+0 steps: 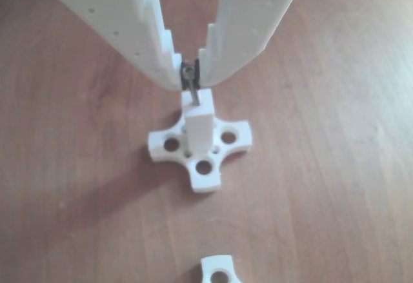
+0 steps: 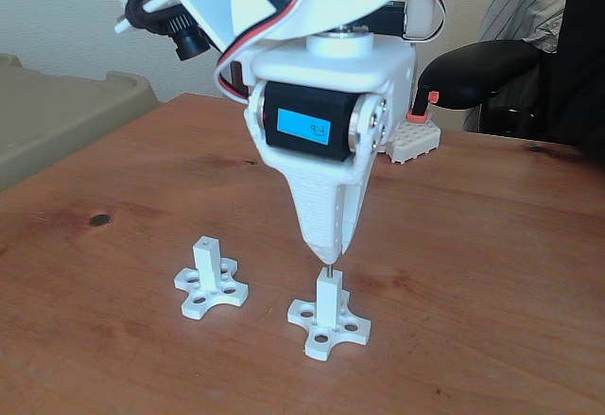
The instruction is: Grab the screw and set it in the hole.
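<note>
Thin, silvery, small-headed, the screw (image 1: 190,84) hangs upright, clenched between the white jaws, its tip in the hole (image 1: 195,106) of the square post (image 2: 327,299) directly beneath.

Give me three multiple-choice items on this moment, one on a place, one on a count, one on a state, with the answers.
1. Where is the screw?
A. Flat on the table
B. Between the fingertips, directly above the post
C. In a wide base hole

2. How many white posts with cross-shaped bases stand on the table in the fixed view?
A. One
B. Two
C. Four

3. How is the gripper?
A. Shut on the screw
B. Wide open
C. Gripping the post

Answers: 1 B, the shank hangs from the fingertips down to the end face of the near post, where the hole must be. 2 B, the near post and a second post to its left. 3 A, both fingers pinch the screw's head.
</note>
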Motion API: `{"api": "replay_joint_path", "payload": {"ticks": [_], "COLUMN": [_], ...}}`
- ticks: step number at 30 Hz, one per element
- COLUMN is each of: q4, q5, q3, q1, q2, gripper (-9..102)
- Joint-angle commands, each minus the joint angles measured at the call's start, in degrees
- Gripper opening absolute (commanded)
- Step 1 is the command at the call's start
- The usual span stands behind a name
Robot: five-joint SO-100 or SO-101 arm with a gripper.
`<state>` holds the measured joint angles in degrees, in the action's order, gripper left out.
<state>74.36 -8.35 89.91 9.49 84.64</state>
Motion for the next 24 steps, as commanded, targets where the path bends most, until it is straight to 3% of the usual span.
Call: {"api": "replay_joint_path", "payload": {"ticks": [1, 24], "q4": [-1.5, 0.2], "q5": [0.5, -0.9], "q3": [-0.4, -1.1], "q1": [0.1, 0.4], "q2": [1.1, 2.0], "gripper": [-4, 2]}}
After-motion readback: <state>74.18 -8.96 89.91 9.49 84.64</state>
